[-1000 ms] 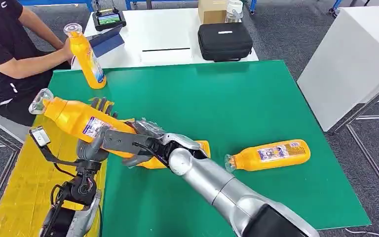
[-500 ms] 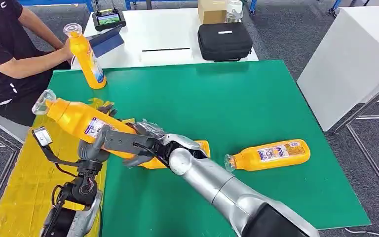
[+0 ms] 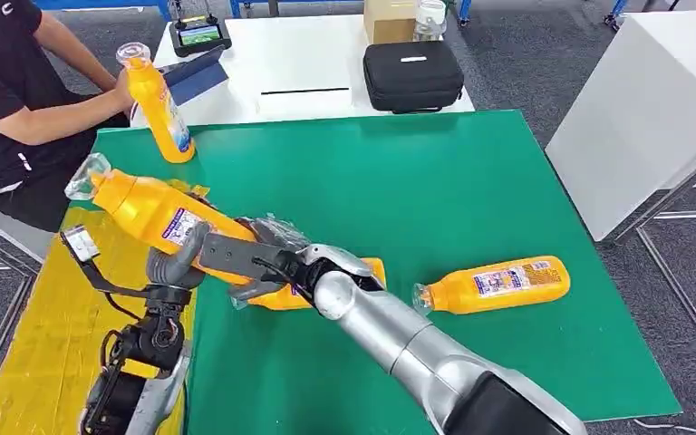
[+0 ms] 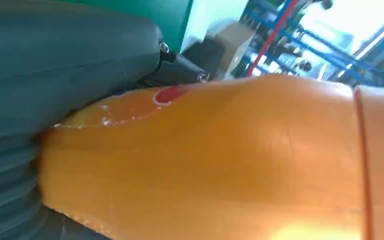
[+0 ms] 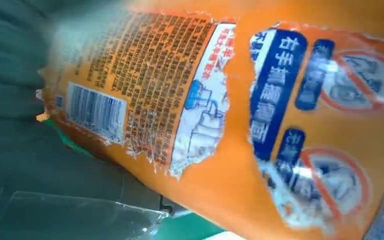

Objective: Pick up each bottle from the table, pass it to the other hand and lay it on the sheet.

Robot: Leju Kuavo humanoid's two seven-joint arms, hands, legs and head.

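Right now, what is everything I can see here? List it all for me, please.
Held bottle: one, orange, clear cap, tilted in the air between both robot hands.
Lying bottles: two, orange, on their sides on the green table, one on the right part, one partly hidden under the right hand.
Standing bottle: one, orange, upright at the table's far left corner, a person's hand on it.
Green table: one.
Yellow sheet: one, along the table's left side.
Black case: one, on the white table behind.
Person: one, black shirt, seated far left.
Left hand: grey, under the held bottle.
Right hand: grey, letting go of the held bottle's lower body.
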